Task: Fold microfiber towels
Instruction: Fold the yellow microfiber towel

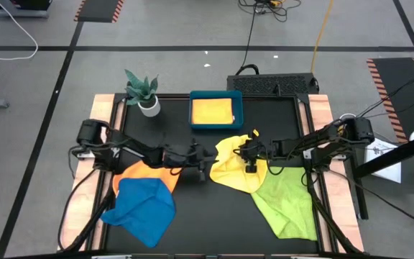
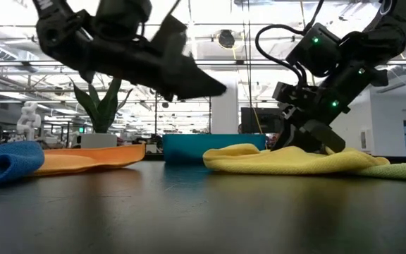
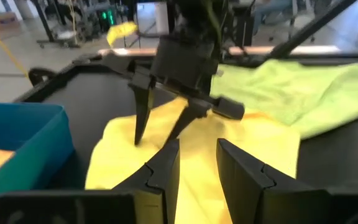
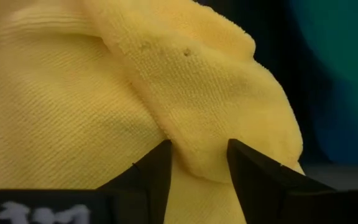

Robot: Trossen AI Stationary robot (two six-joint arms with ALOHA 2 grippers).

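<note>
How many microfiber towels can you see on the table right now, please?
5: a folded yellow one in the teal tray, a loose yellow one mid-table, lime green front right, orange and blue front left. More may lie underneath.

A blue tray and a plant on the black table

The hard teal-blue plastic tray [image 1: 215, 124] sits at the table's [image 1: 192, 216] far edge. The small green plant in a white pot [image 1: 144, 93] stands just beside the tray.

High view looks straight down, low view level across the bench [image 1: 214, 216]; both share the yellow towel [image 1: 230, 167].
</note>
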